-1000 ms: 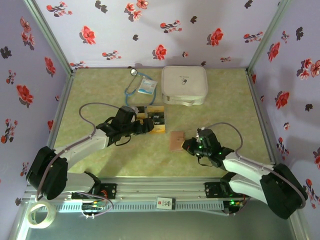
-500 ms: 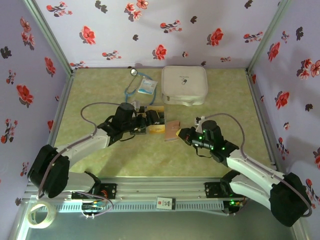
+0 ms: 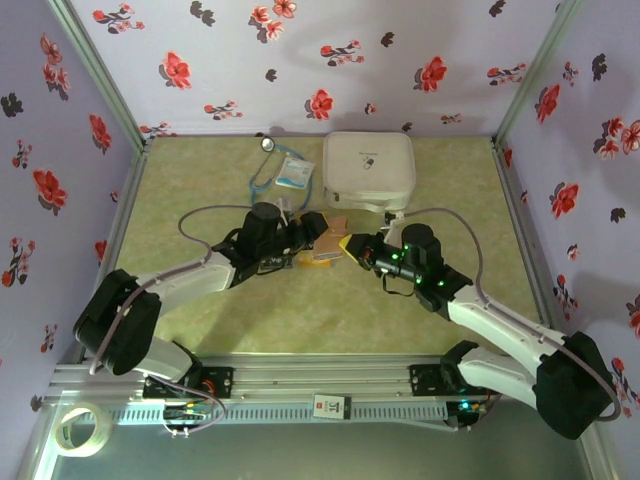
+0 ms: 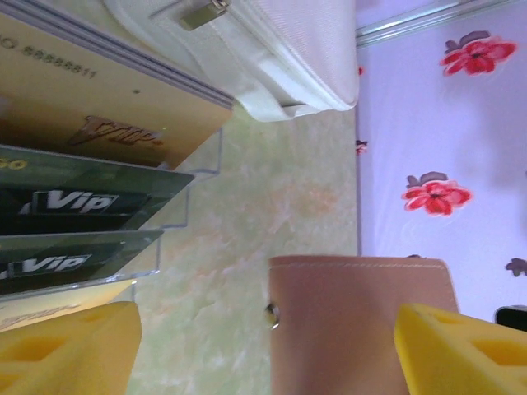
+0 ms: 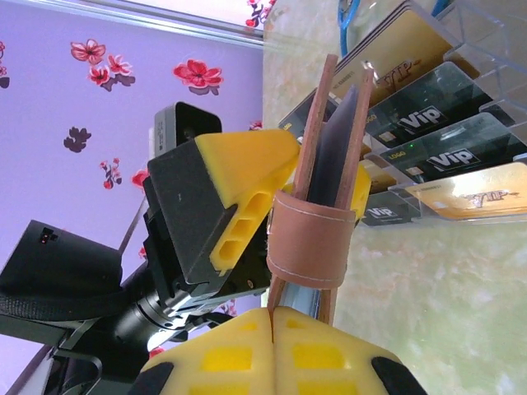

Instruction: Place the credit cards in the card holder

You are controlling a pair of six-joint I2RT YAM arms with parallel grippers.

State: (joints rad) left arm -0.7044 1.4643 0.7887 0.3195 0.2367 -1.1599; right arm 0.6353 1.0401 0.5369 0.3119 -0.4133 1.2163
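Observation:
The pinkish-brown card holder (image 5: 321,206) stands on edge, its two flaps slightly apart with a strap loop around them. My right gripper (image 5: 273,321) is shut on the lower edge of one flap. My left gripper (image 4: 268,333) is open and straddles the card holder (image 4: 354,321), one yellow finger (image 5: 239,181) on each side. From above, the left gripper (image 3: 313,233) and right gripper (image 3: 352,245) meet at the card holder (image 3: 336,226). The gold and black credit cards (image 4: 90,156) lie stepped in a clear stand (image 3: 318,256), also behind the holder as credit cards (image 5: 436,132).
A large white rounded case (image 3: 368,170) sits just beyond the grippers. A blue stethoscope (image 3: 262,175) and a white-blue packet (image 3: 295,172) lie at the back left. A tape roll (image 3: 80,428) rests off the table's near left corner.
The right arm carried the card holder up and left, off the table, to the left gripper. The left gripper moved right to straddle it and its jaws narrowed somewhat.

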